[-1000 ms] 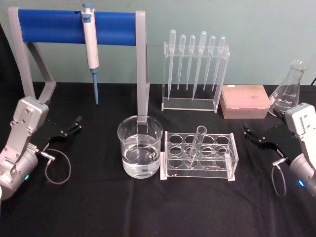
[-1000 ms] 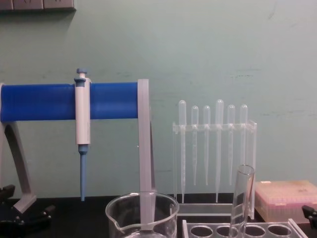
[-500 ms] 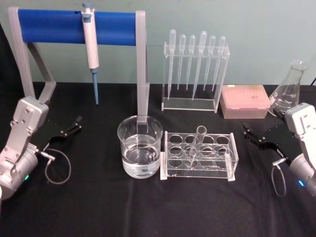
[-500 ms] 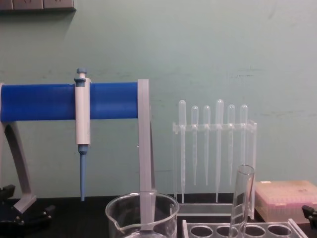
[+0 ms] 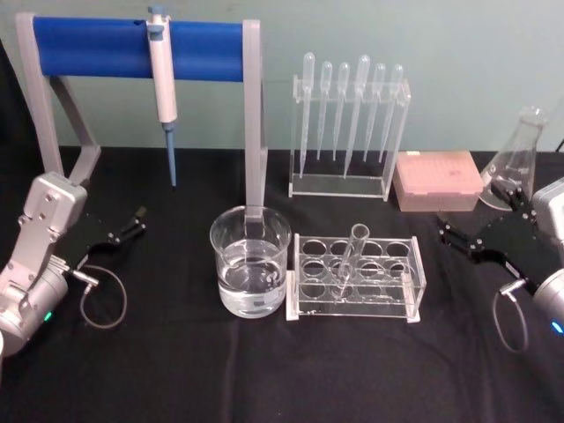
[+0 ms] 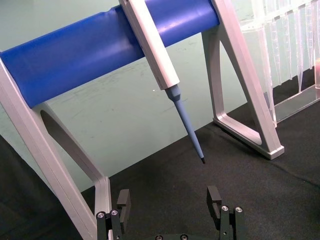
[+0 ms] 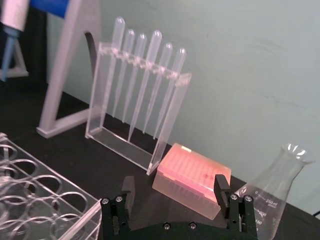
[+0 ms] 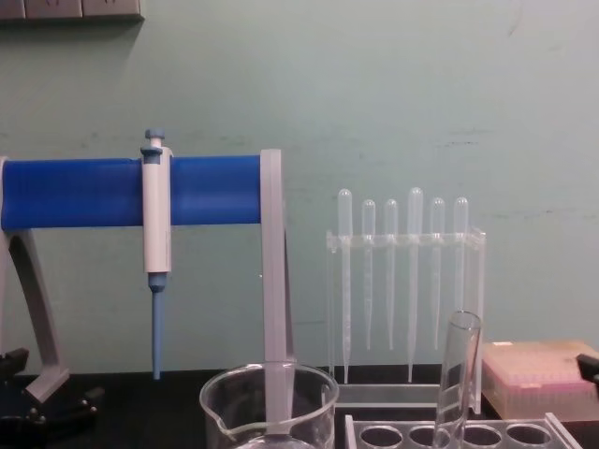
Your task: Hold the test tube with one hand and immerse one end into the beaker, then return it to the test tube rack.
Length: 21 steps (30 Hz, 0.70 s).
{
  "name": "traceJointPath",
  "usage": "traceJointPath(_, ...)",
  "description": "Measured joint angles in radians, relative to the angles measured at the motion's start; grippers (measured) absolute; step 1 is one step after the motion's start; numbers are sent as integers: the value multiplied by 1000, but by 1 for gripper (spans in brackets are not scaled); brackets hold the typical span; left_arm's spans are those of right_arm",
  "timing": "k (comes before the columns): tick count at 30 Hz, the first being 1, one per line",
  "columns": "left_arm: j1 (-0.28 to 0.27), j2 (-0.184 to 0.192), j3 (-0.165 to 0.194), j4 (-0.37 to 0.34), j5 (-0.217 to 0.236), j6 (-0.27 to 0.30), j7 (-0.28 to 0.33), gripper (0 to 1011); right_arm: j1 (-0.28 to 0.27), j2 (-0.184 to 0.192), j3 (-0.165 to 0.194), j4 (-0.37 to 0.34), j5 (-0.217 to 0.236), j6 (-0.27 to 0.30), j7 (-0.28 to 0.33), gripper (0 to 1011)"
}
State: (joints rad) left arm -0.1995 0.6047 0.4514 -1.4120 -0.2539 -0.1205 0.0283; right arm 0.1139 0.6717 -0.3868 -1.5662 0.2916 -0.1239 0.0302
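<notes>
The test tube (image 5: 352, 257) is clear glass and leans in a clear rack (image 5: 398, 304) at the table's middle; its mouth also rises in the chest view (image 8: 458, 369). The beaker (image 5: 249, 264), holding some clear liquid, stands just left of the rack, and its spouted rim shows low in the chest view (image 8: 269, 385). My left gripper (image 5: 125, 227) sits open at the far left, well away from the beaker, with its fingers apart in the left wrist view (image 6: 168, 200). My right gripper (image 5: 476, 216) hovers open to the right of the rack, empty (image 7: 174, 186).
A blue-barred stand (image 5: 132, 40) at the back left carries a blue-and-white pipette (image 5: 162, 79). Plastic pipettes (image 5: 348, 106) hang in a clear holder behind the rack. A pink tip box (image 5: 436, 181) and a conical flask (image 5: 518, 154) sit at the back right, close to my right gripper.
My right gripper has lifted and drawn back toward the right, nearer the flask, still open. The left arm, tube and beaker have not moved.
</notes>
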Motion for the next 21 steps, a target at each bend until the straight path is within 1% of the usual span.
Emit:
traceJointPath(2,0,0,0,0,0,0,0,1000,-20,15,15,-28,11,-1,11,1002)
traceJointPath(5,0,0,0,0,0,0,0,1000,-66,45,51,-80,52,-5,42,1002)
traceJointPath(8,0,0,0,0,0,0,0,1000,-91,60,71,-104,79,-13,69,1002)
traceJointPath(9,0,0,0,0,0,0,0,1000,-108,71,83,-117,97,-19,90,1002)
traceJointPath(12,0,0,0,0,0,0,0,1000,-130,88,98,-133,124,-27,126,1002)
traceJointPath(15,0,0,0,0,0,0,0,1000,-168,116,119,-152,166,-40,189,1002)
traceJointPath(18,0,0,0,0,0,0,0,1000,-188,131,127,-159,191,-50,235,1002)
traceJointPath(19,0,0,0,0,0,0,0,1000,-199,141,128,-162,207,-58,271,1002)
traceJointPath(21,0,0,0,0,0,0,0,1000,-205,147,128,-162,223,-68,307,1002)
